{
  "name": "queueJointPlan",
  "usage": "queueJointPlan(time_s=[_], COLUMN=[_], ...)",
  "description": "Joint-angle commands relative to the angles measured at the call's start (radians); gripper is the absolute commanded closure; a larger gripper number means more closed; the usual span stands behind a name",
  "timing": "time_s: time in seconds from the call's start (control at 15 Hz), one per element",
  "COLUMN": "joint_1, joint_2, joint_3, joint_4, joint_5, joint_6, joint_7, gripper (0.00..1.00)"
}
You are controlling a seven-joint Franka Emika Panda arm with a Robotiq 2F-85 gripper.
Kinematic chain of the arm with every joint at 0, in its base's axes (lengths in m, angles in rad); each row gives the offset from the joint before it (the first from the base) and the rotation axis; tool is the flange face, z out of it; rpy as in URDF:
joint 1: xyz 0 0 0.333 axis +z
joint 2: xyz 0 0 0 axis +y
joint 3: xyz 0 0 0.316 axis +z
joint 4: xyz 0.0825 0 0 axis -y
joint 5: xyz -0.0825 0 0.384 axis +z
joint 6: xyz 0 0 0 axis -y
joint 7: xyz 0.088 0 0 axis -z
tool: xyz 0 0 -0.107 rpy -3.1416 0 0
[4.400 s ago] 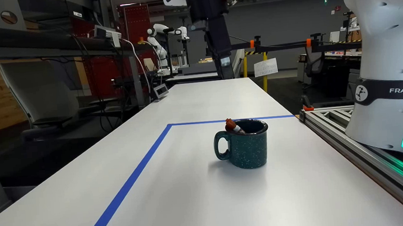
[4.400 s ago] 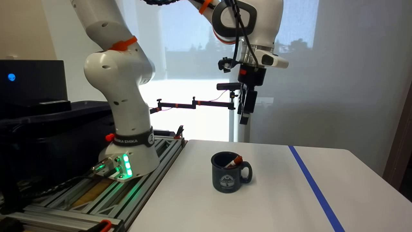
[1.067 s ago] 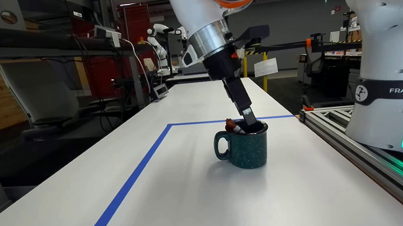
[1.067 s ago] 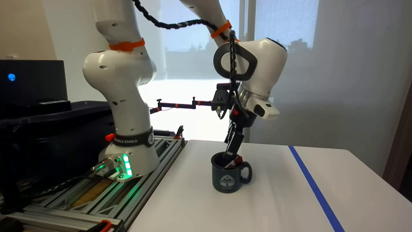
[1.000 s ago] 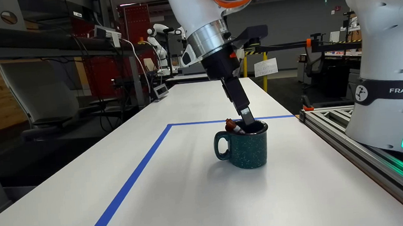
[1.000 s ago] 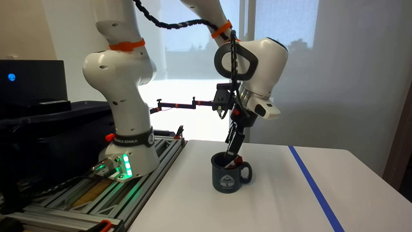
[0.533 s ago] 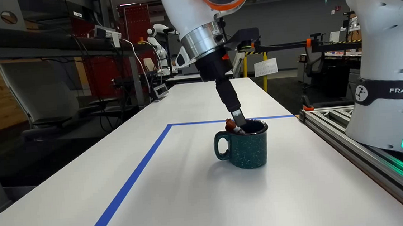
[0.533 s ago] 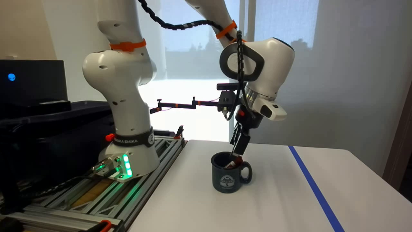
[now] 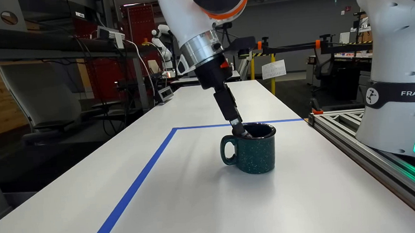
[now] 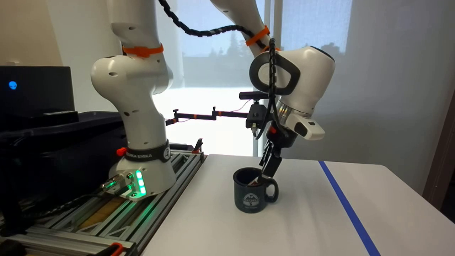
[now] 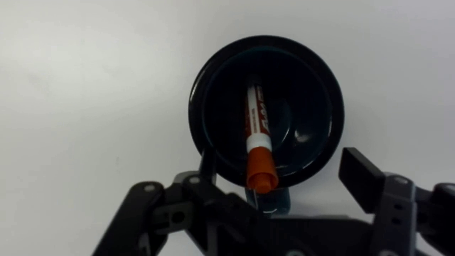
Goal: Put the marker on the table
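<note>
The marker [image 11: 258,117] leans inside the dark teal mug [image 11: 337,106], its orange-red cap resting over the rim on the handle side. My gripper [image 11: 282,169] is open in the wrist view, one finger on each side of the cap, and holds nothing. In an exterior view the fingertips [image 9: 238,128] are at the mug's rim above the handle, and they hide the cap. In an exterior view a bit of the marker [image 10: 253,182] shows inside the mug [image 10: 250,197]. The mug stands upright on the white table [image 9: 184,192].
Blue tape [image 9: 135,189] runs along and across the table. The grey rail [image 10: 167,199] with the white robot base [image 10: 147,174] borders one side of the table. The mug's handle [image 10: 273,190] sits below the gripper.
My gripper has come down from high above the table to the mug. In the last second it has shifted across the opening to the handle side, over the marker's cap. Mug and marker stay put.
</note>
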Motion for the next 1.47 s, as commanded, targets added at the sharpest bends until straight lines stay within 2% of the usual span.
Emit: queueJointPlan(time_s=[0.0,0.07,0.2,0.33,0.4,0.47,0.6,0.87,0.93,1.4], joint_1=[-0.003,-0.003,-0.004,-0.003,-0.003,-0.002,-0.001,0.004,0.006,0.013], joint_2=[0.024,0.027,0.030,0.028,0.028,0.025,0.021,0.012,0.007,0.008], joint_3=[0.003,0.003,0.003,0.005,0.005,0.006,0.008,0.011,0.013,0.016], joint_4=[0.026,0.031,0.045,0.054,0.060,0.062,0.064,0.052,0.047,0.059], joint_5=[0.007,0.006,0.012,0.017,0.020,0.019,0.018,0.002,-0.009,-0.058], joint_6=[0.001,0.003,-0.004,-0.004,-0.008,-0.007,-0.010,-0.012,-0.011,-0.039], joint_7=[0.022,0.024,0.028,0.032,0.034,0.038,0.038,0.056,0.068,0.160], gripper=[0.27,0.27,0.41,0.35,0.37,0.35,0.35,0.50,0.58,0.54])
